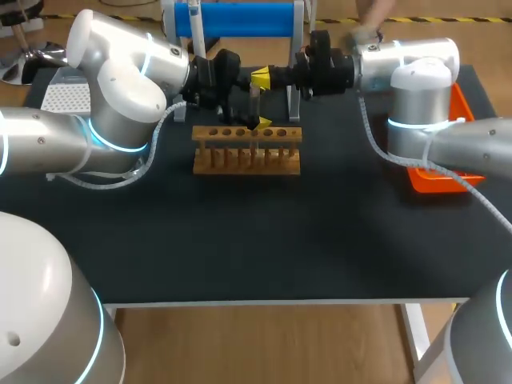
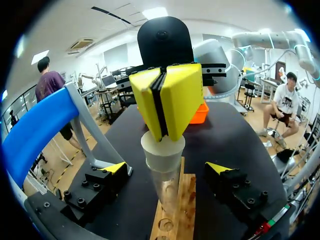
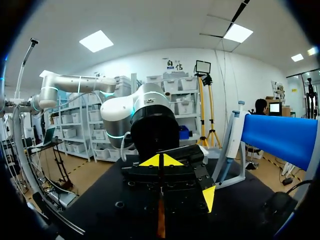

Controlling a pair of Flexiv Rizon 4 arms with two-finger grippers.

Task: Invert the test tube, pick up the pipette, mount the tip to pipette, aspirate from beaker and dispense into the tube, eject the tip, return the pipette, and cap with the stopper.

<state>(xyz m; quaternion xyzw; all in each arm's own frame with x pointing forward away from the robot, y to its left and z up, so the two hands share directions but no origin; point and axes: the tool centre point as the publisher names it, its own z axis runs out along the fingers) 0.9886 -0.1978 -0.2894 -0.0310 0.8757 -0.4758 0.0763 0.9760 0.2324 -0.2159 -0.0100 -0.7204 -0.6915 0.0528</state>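
As it seems, right pincer [image 2: 161, 122] shut on top of stopper [image 2: 162, 152]

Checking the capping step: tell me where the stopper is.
Left wrist view: the stopper sits in the mouth of the test tube in the wooden rack, under the shut tips of the right gripper.

No lettering, number, label or sign can be read on the table [image 1: 256, 248], nor on the wooden rack [image 1: 246, 160] standing upon it.
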